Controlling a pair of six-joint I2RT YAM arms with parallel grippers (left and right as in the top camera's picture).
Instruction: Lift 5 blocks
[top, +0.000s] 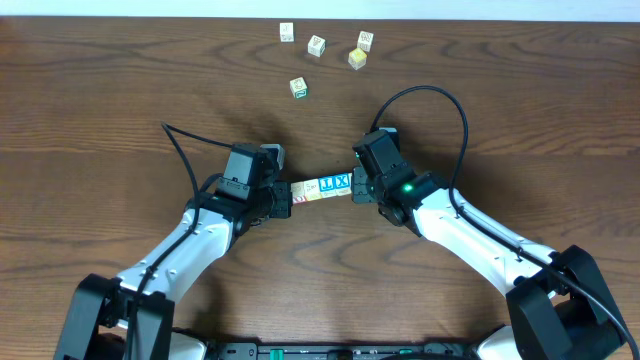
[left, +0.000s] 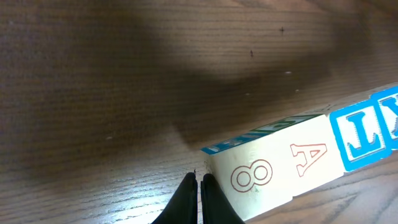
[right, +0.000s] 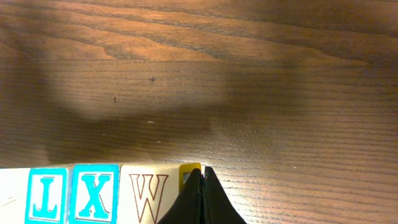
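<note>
Overhead: the row of blocks (top: 325, 187) is pinched end to end between the left gripper (top: 290, 195) and right gripper (top: 355, 185), with loose cubes (top: 316, 45) well apart. Left wrist: clenched fingers (left: 185, 202) butt the 8 end. Right wrist: clenched fingers (right: 193, 199) press beside the W; the row seems off the table (right: 249, 74), so the lift is probably under way

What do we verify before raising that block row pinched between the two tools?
1. Left tool shut, tip at the row's 8 end: ok.
2. Right tool shut, tip at the W end: ok.
3. Row of blocks straight between the tools: ok.
4. Exactly five in the row: cannot tell, right end partly hidden.
5. Loose blocks well away from the row: ok.
</note>
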